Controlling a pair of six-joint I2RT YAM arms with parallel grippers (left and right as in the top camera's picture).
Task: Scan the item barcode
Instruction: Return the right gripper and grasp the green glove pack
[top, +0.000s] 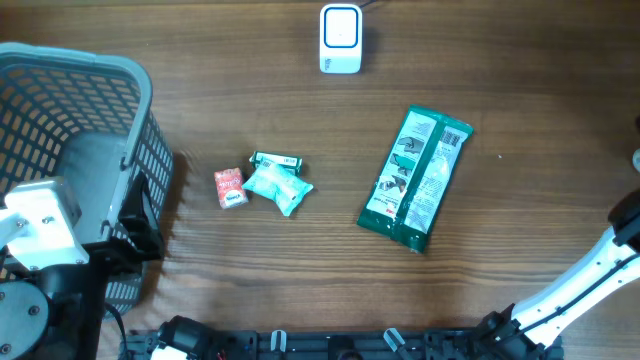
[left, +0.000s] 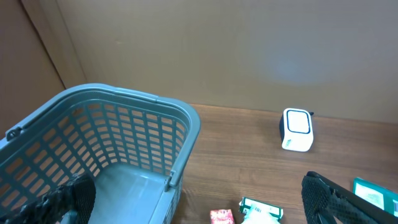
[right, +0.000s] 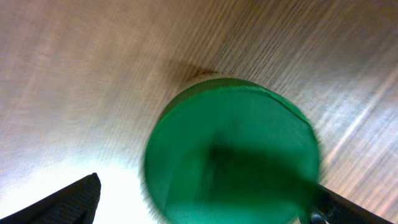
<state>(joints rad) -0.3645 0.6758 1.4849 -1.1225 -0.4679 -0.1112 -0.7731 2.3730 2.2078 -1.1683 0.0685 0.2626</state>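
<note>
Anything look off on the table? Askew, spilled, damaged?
Nothing spilled or visibly damaged. The teal packet lies skewed against a small green-and-white box, and the long green package sits diagonally. Oddest: a blurred round green thing fills the right wrist view, yet the overhead view does not show it.

No readable text in any view, green package (top: 416, 180) on the table carries white print too small to read, red packet (top: 230, 187) to the right of the basket likewise illegible
</note>
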